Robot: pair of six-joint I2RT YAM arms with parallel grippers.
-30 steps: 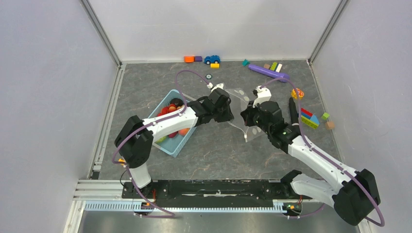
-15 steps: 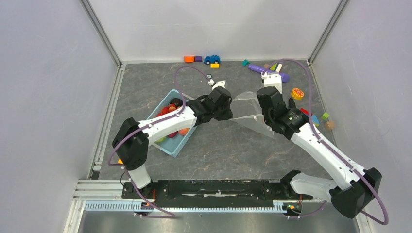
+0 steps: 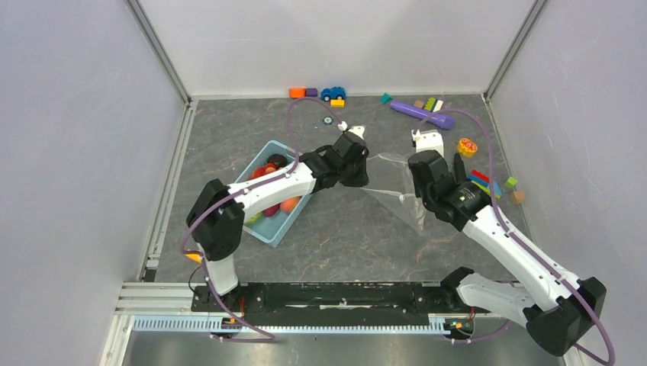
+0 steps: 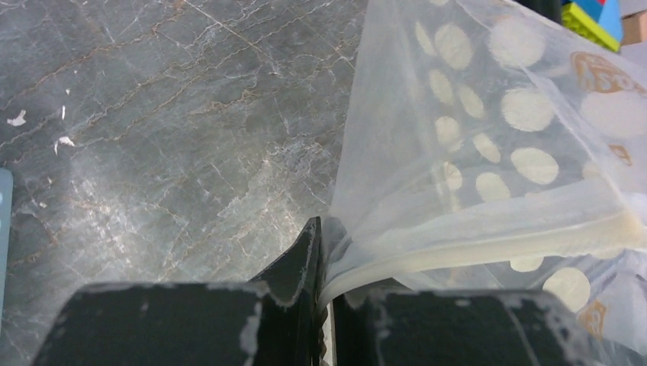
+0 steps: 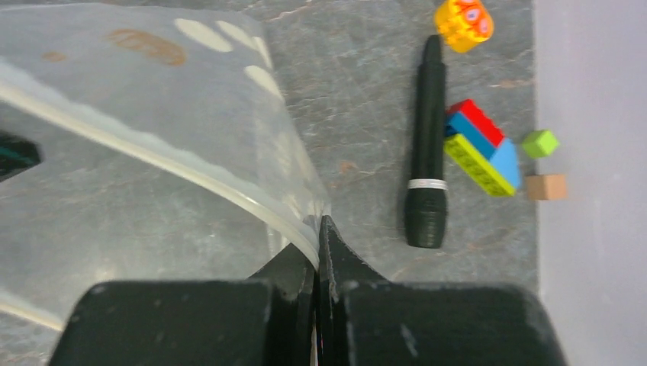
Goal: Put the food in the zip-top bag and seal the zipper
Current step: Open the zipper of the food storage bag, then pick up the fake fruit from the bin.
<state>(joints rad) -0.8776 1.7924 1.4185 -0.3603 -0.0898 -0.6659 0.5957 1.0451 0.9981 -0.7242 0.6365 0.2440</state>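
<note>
Bag (image 4: 473, 114): clear plastic, white dots, cream zipper (image 4: 488, 240)

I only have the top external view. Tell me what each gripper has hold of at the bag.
Observer: In the left wrist view, the left gripper is shut on a corner of the zip-top bag, right at one end of the zipper.
Operator: Now report the right side.
Observer: In the right wrist view, the right gripper is shut on the bag's film just where the zipper strip runs into its fingertips.
Operator: Check the bag's inside.
Observer: Through the dotted film the grey table shows. No piece is visible inside in either wrist view.
</note>
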